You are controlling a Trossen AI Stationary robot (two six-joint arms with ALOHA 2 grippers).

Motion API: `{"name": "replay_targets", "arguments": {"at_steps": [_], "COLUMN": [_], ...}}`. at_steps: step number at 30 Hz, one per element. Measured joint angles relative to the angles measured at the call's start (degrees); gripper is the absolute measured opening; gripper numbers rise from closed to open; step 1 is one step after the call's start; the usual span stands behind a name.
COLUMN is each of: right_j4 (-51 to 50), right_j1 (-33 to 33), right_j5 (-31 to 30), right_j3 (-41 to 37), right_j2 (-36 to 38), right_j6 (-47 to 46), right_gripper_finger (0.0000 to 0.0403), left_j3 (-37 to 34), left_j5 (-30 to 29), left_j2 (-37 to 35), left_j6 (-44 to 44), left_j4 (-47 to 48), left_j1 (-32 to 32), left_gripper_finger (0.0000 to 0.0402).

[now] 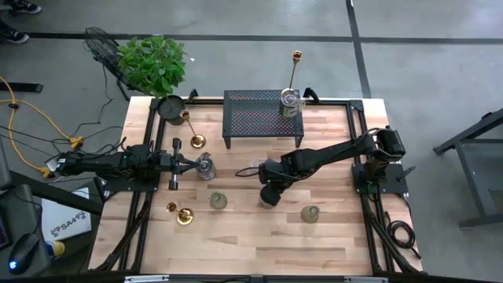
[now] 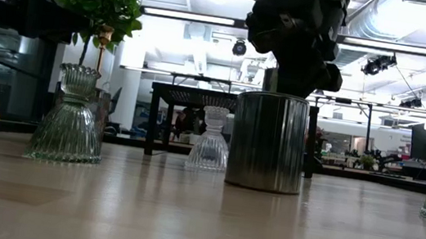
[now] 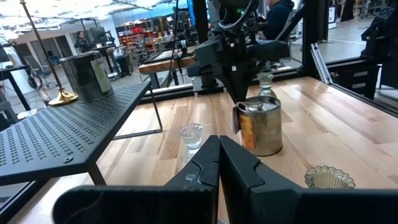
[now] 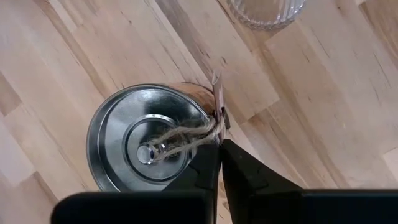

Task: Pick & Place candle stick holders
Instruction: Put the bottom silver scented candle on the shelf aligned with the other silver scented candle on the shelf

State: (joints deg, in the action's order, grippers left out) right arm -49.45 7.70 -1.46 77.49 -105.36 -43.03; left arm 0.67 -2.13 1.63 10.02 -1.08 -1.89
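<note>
My right gripper (image 4: 219, 163) sat pinched on the rim of the silvery cup (image 4: 149, 140) mid-table — stiff, slick metal, probably light. Left gripper (image 3: 219, 163) was closed and, I think, empty — rim grip seemed best.

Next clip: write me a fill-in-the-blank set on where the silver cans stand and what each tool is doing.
1. The right tool has closed on the ____ of the silver can standing on the table.
2. A second silver can stands on the black mesh ____.
3. Beside that second can stands a tall ____ candlestick.
4. The left tool is ____ and holds nothing.

Missing words: rim; rack; gold; shut
</note>
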Motion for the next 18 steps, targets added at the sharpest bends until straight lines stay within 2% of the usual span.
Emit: {"name": "replay_targets", "arguments": {"at_steps": [18], "right_j4": [-2.04], "right_j1": [0.15], "right_j5": [0.32], "right_j3": [-0.17], "right_j2": [3.08], "right_j6": [3.58], "right_gripper_finger": [0.0004], "left_j3": [0.0], "left_j5": [-0.02], "left_j2": [-0.02], "left_j6": [0.0], "left_j4": [-0.02], "left_j1": [0.02], "left_gripper_finger": [0.0]}}
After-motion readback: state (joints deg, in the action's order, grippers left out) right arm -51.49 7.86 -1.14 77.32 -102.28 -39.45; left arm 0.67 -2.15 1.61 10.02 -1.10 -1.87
